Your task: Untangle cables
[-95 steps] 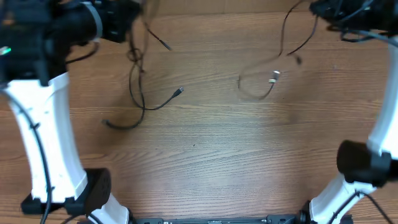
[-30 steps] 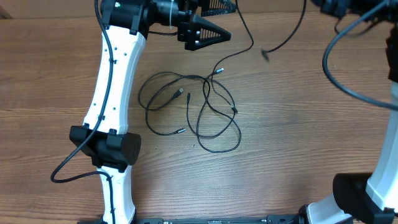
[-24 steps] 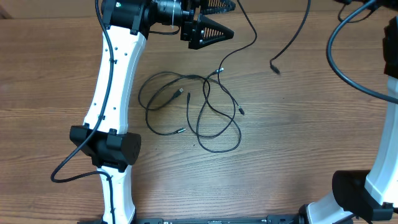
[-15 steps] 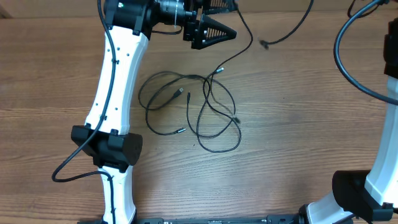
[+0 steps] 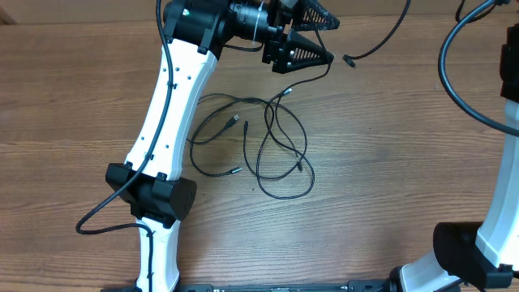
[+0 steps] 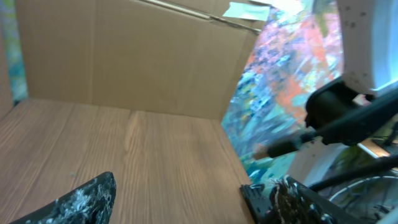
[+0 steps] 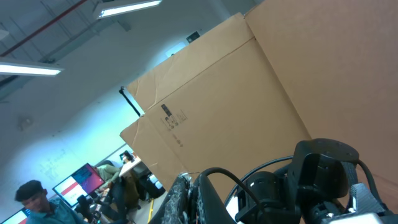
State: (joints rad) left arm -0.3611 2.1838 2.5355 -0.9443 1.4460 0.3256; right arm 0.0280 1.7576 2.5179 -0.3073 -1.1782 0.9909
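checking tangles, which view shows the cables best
Overhead: the cables lie in overlapping loops on the table. The left wrist view shows table and cardboard, not the loops; the right wrist view points upward, away from them.

the overhead view is bright and evenly lit from above: the grain of the table reads sharp, the thin cables are crisp and throw only faint, soft shadows, and the white left arm carries a mild sheen without blown glare. the left wrist view is soft all over, the colourful backdrop smeared, and the left tool shows its fingers dark and out of focus. the right wrist view tilts up at ceiling strip lights that burn out white and give a cool bluish cast; the cardboard stays warm, the foreground underexposed.
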